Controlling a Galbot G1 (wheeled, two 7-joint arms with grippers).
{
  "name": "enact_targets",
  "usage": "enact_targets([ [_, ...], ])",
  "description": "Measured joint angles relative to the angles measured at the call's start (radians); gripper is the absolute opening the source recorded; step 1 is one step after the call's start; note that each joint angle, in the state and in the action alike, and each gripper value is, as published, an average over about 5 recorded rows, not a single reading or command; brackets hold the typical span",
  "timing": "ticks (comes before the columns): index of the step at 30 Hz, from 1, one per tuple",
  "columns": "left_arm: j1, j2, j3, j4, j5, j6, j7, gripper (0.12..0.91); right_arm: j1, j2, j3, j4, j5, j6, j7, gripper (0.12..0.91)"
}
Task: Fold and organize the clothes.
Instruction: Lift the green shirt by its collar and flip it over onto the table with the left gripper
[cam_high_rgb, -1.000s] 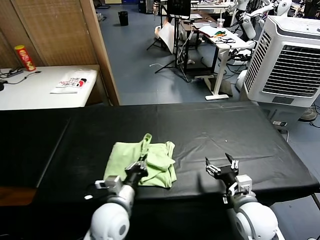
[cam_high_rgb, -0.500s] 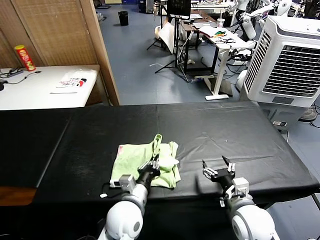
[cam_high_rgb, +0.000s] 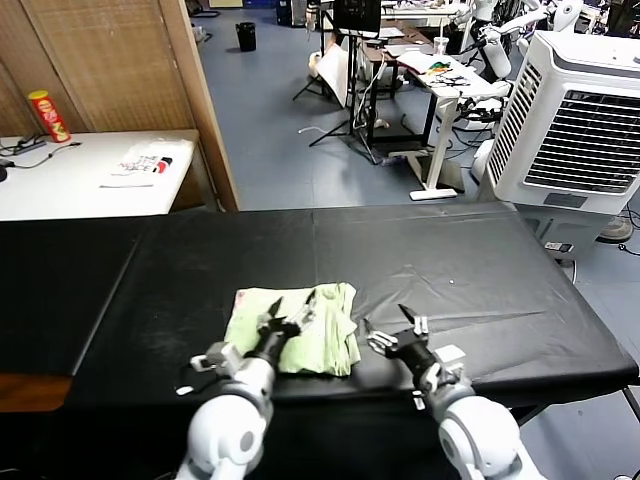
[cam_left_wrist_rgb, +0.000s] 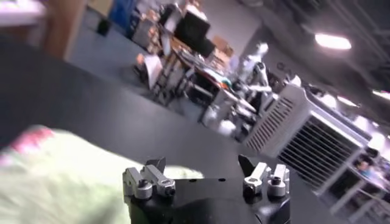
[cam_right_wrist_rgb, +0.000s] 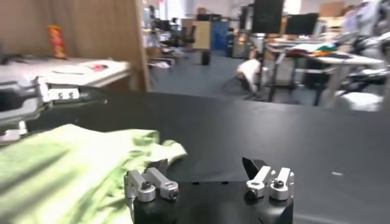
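The clothes, a pale green shirt (cam_high_rgb: 320, 340), lie folded in a loose rectangle on the black table (cam_high_rgb: 450, 270), near its front edge. My left gripper (cam_high_rgb: 287, 316) hovers open over the middle of the shirt, and nothing is between its fingers. In the left wrist view the gripper (cam_left_wrist_rgb: 201, 165) has wide jaws, with the shirt (cam_left_wrist_rgb: 55, 173) below and to one side. My right gripper (cam_high_rgb: 388, 323) stands open just right of the shirt's edge. The right wrist view shows this gripper (cam_right_wrist_rgb: 205, 165) empty, beside the shirt (cam_right_wrist_rgb: 73, 167), with the left gripper (cam_right_wrist_rgb: 36, 103) beyond it.
A white side table (cam_high_rgb: 70, 190) at the back left holds a red can (cam_high_rgb: 48, 115) and a white packet (cam_high_rgb: 140, 165). A wooden partition (cam_high_rgb: 200, 100) stands behind the black table. A large white air cooler (cam_high_rgb: 575, 120) is at the back right.
My left gripper has opened and let go of the shirt, whose raised fold has dropped flat. My right gripper has moved left, closer to the shirt's edge.
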Motion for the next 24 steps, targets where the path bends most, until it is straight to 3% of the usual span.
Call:
enact_targets([
  [5,0.046,0.061,-0.121,0.01,-0.002,-0.011,0.018,0.798,0.063,0.035,-0.081,-0.085,-0.101,-0.003,0.005,0.798],
  [11,0.08,0.072,-0.204,0.038,-0.016,-0.023,0.033,0.798,0.067,0.051,-0.107,-0.137,-0.265,-0.021,0.047,0.798],
  [17,0.075,0.056,-0.225,0.076,-0.087,-0.035,0.053,0.798,0.063,0.052,-0.092,-0.116,-0.179,0.056,0.083,0.798],
  [24,0.083,0.024,-0.226,0.113,-0.191,-0.062,0.081,0.798,0.04,0.036,-0.068,-0.054,-0.077,0.086,0.086,0.798],
])
